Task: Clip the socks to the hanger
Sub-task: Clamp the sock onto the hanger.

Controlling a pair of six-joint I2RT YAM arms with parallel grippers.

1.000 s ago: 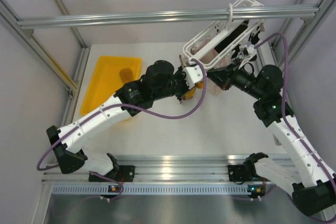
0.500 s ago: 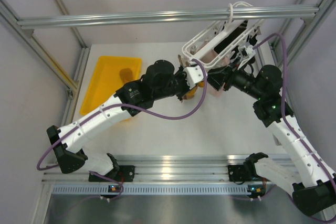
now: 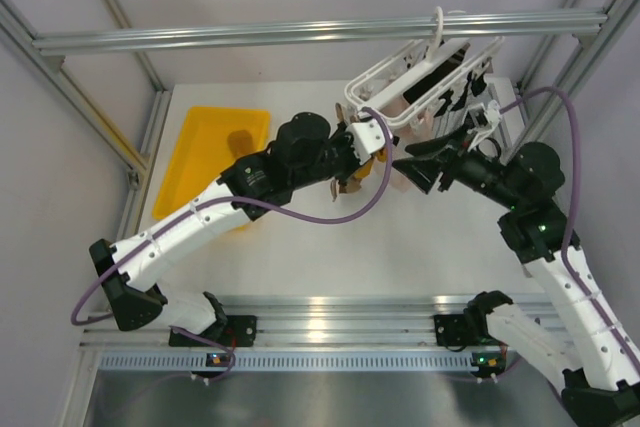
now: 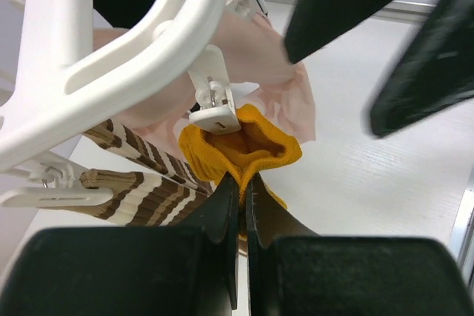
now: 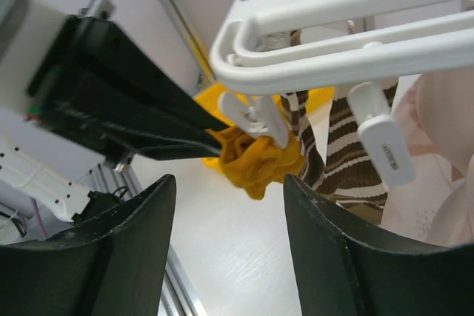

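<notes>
Hanger (image 4: pixel 111 72) holds striped, pink and black socks (image 4: pixel 141 183); left end effector (image 4: pixel 238 183) pinches the mustard sock (image 4: pixel 248 146) at a clip (image 4: pixel 215 116), apparently unfinished; right end effector (image 5: pixel 228 183) is spread wide.

The white counter (image 3: pixel 330 247) carries a yellow tray (image 3: pixel 200 162), which lies flat near its far left corner.

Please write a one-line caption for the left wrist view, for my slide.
Left gripper pinches the mustard sock below a clip of the hanger, beside the striped sock.
</notes>
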